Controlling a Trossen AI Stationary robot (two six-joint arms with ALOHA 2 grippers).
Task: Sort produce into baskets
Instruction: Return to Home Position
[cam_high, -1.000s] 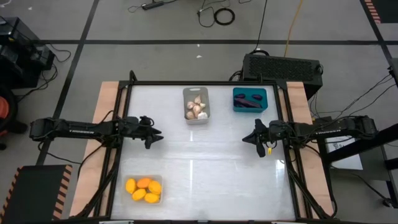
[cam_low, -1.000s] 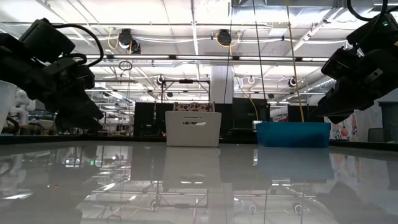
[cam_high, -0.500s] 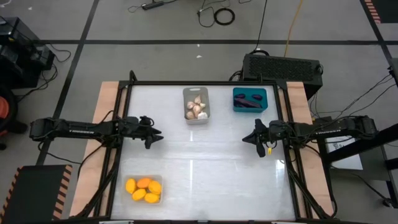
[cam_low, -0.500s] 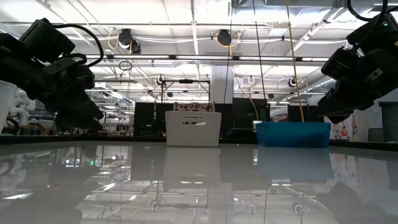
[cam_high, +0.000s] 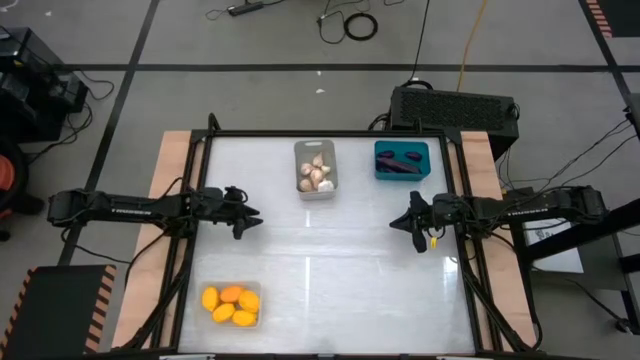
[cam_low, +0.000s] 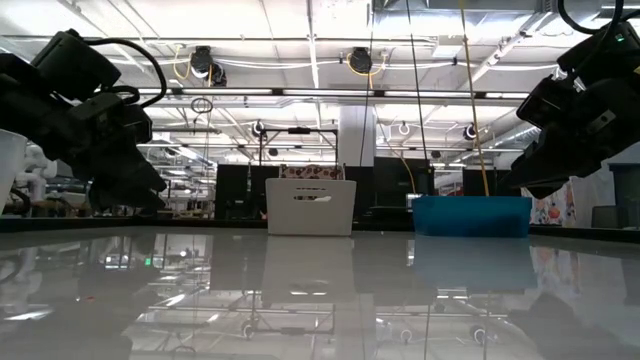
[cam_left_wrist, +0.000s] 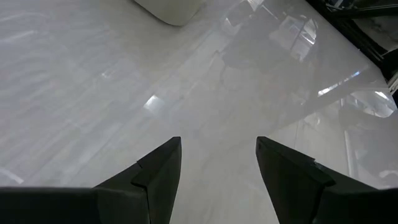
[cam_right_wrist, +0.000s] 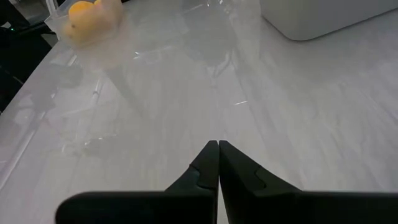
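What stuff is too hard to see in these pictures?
- Low view: the walls of the grey bin and the teal bin hide what is inside.
- Right wrist view: the clear bin with yellow fruit is cut off by the picture's edge.

Both arms are dark and slender. The left arm (cam_high: 125, 207) carries white lettering along its long link, and a black cable (cam_low: 150, 58) loops over its wrist. The right arm (cam_high: 530, 207) has a small yellow tag (cam_high: 435, 241) beside the right tool (cam_high: 395, 223). The fingers (cam_left_wrist: 155, 174) are matt black wedges tapering to blunt tips.
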